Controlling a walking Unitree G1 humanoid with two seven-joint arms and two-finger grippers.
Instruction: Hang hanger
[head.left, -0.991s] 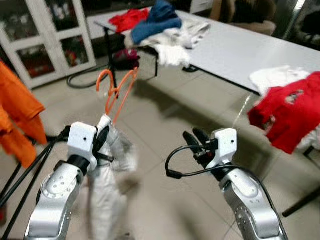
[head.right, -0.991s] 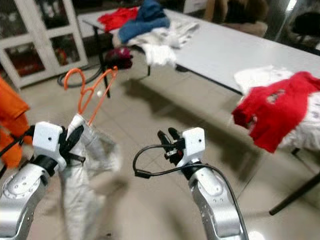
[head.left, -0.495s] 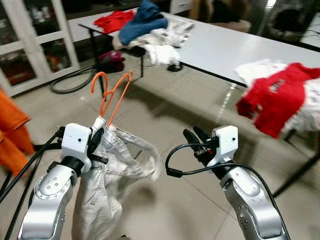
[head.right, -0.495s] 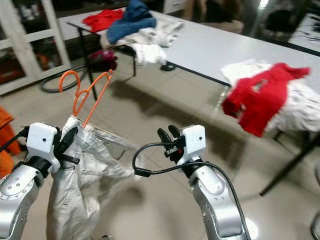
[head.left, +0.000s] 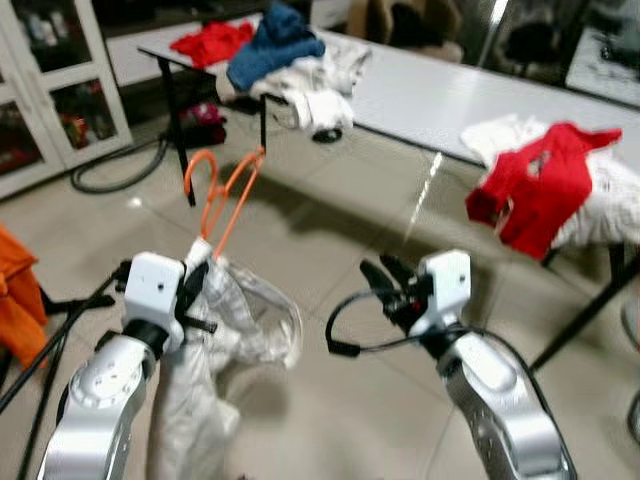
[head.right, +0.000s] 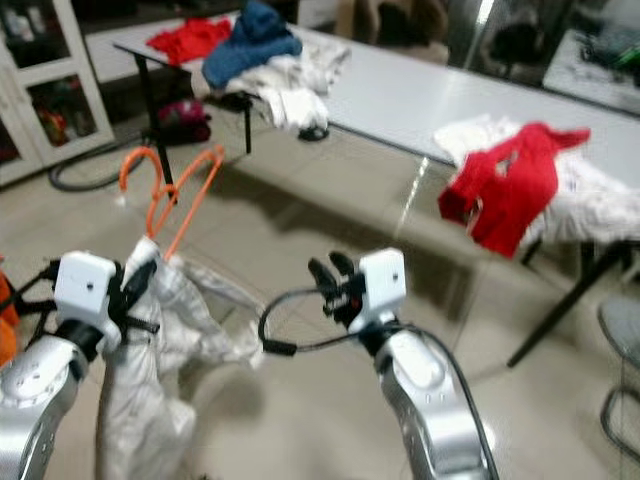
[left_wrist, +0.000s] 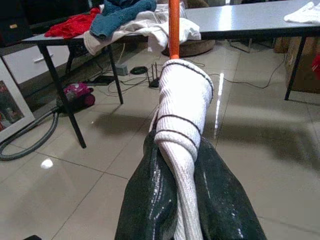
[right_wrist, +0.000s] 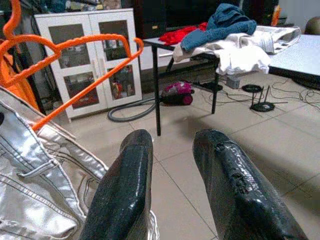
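Left gripper (head.left: 198, 283) jaws pinched the pale trousers (head.left: 205, 375) bunched at the orange hanger (head.left: 222, 195) base; hanger stood up and away from it, hook topmost. Right gripper (head.left: 383, 283) jaws spread, empty, beside it, farther off.

Hanger (head.left: 222, 192) rises above left tool (head.left: 196, 283), table (head.left: 440, 95) behind.

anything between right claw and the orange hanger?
Part of the pale trousers and tiled floor separate the right claw from the orange plastic hanger, per the left eye view.
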